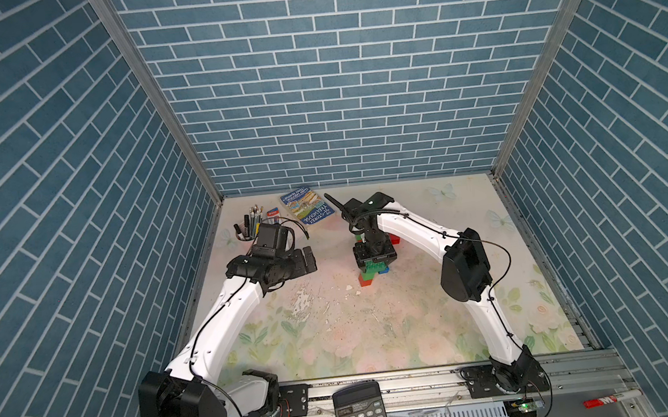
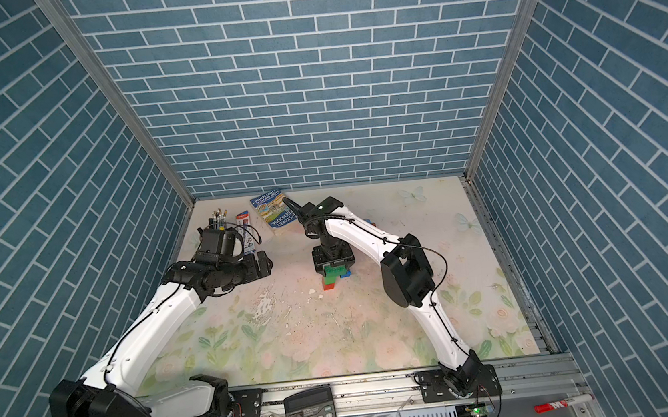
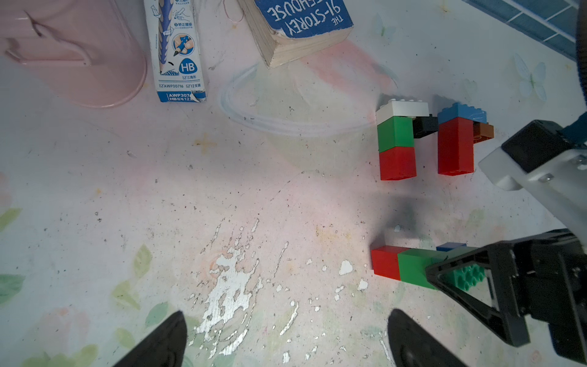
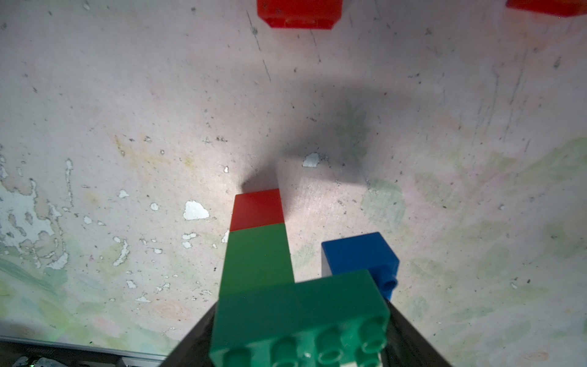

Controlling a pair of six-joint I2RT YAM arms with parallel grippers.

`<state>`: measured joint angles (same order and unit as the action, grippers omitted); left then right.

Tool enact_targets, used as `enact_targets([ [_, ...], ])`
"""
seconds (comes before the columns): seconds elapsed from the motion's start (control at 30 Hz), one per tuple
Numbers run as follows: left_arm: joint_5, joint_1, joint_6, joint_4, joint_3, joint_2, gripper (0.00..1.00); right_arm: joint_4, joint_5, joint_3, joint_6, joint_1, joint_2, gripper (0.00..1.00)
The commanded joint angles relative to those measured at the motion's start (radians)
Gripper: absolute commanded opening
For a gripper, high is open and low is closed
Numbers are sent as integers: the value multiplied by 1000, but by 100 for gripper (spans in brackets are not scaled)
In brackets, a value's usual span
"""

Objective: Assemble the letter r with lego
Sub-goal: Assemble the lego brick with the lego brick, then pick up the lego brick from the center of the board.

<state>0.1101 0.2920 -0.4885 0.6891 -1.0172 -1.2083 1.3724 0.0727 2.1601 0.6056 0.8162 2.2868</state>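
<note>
Dark-green oblong brick [image 4: 301, 324] capping a green brick [image 4: 257, 254] and red brick [image 4: 257, 208], blue brick [image 4: 359, 254] tucking under its overhang: lego r looking nearly complete, resting on the counter [image 1: 417, 314]. Right tool [image 1: 376, 260] straddling the cap, gripping or not impossible to tell; left tool [image 3: 286, 343] hanging wide open, empty. Spare brick clusters [image 3: 397, 143] lying nearby, unused.

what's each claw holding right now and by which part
Left claw: open, holding nothing. Right claw straddles the dark green brick topping the lego stack, across its two short ends; whether it actually grips cannot be told.
</note>
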Motion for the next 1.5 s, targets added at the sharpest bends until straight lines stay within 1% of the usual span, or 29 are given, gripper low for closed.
enact_targets([
  [0.0,-10,-8,11,3,-29,-10,99,10,-2,19,23,-2,-50,74],
  [0.23,-12,-8,17,4,-26,-5,100,-4,23,41,22,0,-65,77],
  [0.43,-13,-9,32,13,-18,14,99,-49,72,-4,34,3,-86,80],
  [0.47,-15,-8,34,15,-16,18,100,-55,78,-10,36,3,-87,87],
  [0.5,-16,-9,36,16,-13,22,100,-60,82,-14,37,3,-87,88],
  [0.57,-17,-8,38,16,-6,32,100,-76,90,-27,38,5,-87,94],
  [0.63,-16,-9,40,18,-3,36,100,-88,97,-36,40,4,-120,95],
  [0.93,-20,-8,48,23,9,66,100,-107,90,-52,48,11,-149,95],
  [1.07,5,-8,76,2,14,70,100,-107,84,-49,41,8,-174,95],
  [1.17,59,-8,124,-52,27,83,99,-90,85,-39,15,-4,-204,95],
  [1.3,227,-7,208,-155,59,88,100,-38,89,-49,-65,-60,-284,95],
  [1.4,329,3,255,-225,72,61,99,-15,128,-113,-141,-124,-383,96],
  [1.47,339,39,294,-260,66,31,98,-20,169,-192,-190,-164,-466,96],
])
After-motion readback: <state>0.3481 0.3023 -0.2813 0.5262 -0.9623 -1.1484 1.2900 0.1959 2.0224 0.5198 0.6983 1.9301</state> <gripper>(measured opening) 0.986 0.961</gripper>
